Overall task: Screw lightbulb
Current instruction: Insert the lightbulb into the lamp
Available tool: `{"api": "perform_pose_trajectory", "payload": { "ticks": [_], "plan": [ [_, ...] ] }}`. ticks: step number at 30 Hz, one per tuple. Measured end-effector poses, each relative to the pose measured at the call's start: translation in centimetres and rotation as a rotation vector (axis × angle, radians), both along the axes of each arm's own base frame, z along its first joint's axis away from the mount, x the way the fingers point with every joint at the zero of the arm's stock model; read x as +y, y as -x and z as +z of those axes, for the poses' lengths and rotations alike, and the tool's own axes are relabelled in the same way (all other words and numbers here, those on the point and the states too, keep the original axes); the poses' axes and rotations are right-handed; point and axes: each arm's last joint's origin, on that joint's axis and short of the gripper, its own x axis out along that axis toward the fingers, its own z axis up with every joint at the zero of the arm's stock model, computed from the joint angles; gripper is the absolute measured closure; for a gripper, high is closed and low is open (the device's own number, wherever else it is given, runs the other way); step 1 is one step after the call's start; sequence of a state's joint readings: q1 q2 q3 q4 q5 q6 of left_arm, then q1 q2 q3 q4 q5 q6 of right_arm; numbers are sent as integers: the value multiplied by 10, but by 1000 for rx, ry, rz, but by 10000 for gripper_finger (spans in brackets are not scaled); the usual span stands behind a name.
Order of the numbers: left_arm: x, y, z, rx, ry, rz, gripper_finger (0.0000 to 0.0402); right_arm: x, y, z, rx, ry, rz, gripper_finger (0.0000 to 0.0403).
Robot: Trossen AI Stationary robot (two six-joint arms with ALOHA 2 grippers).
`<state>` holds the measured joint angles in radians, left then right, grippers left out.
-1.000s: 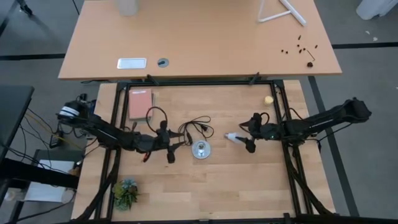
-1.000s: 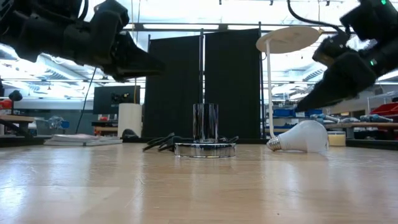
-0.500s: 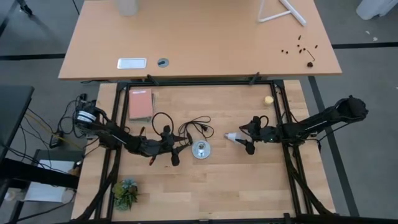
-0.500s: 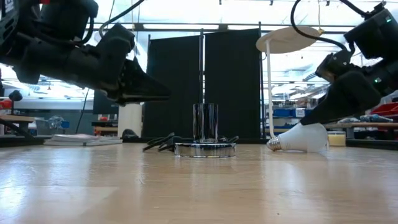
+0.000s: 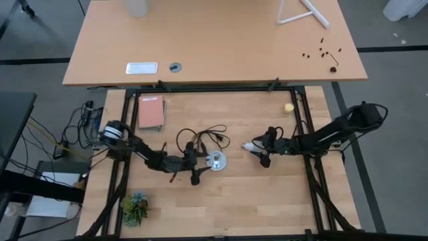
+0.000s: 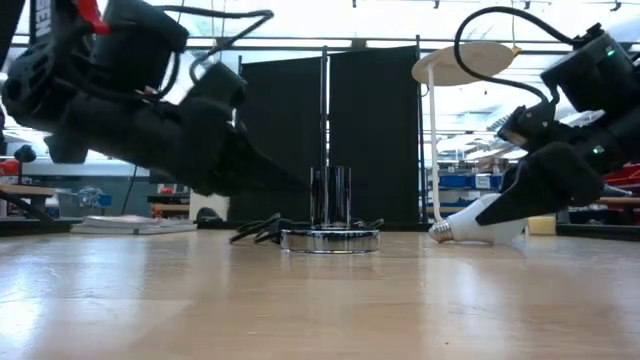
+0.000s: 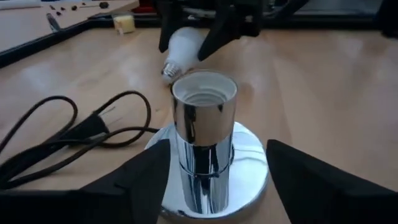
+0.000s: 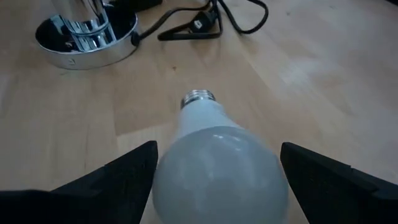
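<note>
From straight above, the lightbulb (image 5: 248,145) lies on its side a little right of the frame's centre, its screw base pointing toward the chrome socket (image 5: 215,160), which sits just left of it with its black cord (image 5: 208,134) looping away toward the upper left. The right gripper (image 5: 263,150) is down around the globe end of the bulb, and the left gripper (image 5: 200,166) has its tips at the socket's left side. Nothing is threaded together yet.

From table height, the bulb (image 6: 470,227) rests on the wood at right of centre, apart from the socket (image 6: 330,211) standing upright mid-frame. The right arm's dark fingers cover its far end.

Through the left wrist camera, the socket (image 7: 203,138) stands between two widely spread fingers (image 7: 140,180), its threaded mouth empty. The bulb (image 7: 181,51) shows beyond it, near the top of the frame.

Through the right wrist camera, the bulb (image 8: 216,166) fills the lower middle, flanked by the right fingers (image 8: 117,172), which stand wide and look clear of the glass, so I would not call it gripped.

To my eye the job has barely begun: both arms are in position, but the grasp, lift, seating and turning all remain.
</note>
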<state>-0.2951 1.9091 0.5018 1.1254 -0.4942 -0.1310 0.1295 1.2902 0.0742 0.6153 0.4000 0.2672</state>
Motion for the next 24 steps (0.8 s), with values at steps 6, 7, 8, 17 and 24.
{"api": "perform_pose_trajectory", "payload": {
  "ticks": [6,7,8,17,24],
  "plan": [
    [-3,-18,-13,15,-45,64,125,0,-5,-6,-10,9,5,55],
    [-4,-21,-14,11,-46,67,126,0,-6,-7,-8,13,5,55],
    [-4,-24,-15,12,-51,71,127,0,-6,-9,-6,19,3,55],
    [0,-42,-20,7,-68,95,143,0,-9,-20,14,32,-4,55],
    [0,-42,-20,7,-67,97,176,1,-12,-22,-9,35,-1,59]
  ]
}}
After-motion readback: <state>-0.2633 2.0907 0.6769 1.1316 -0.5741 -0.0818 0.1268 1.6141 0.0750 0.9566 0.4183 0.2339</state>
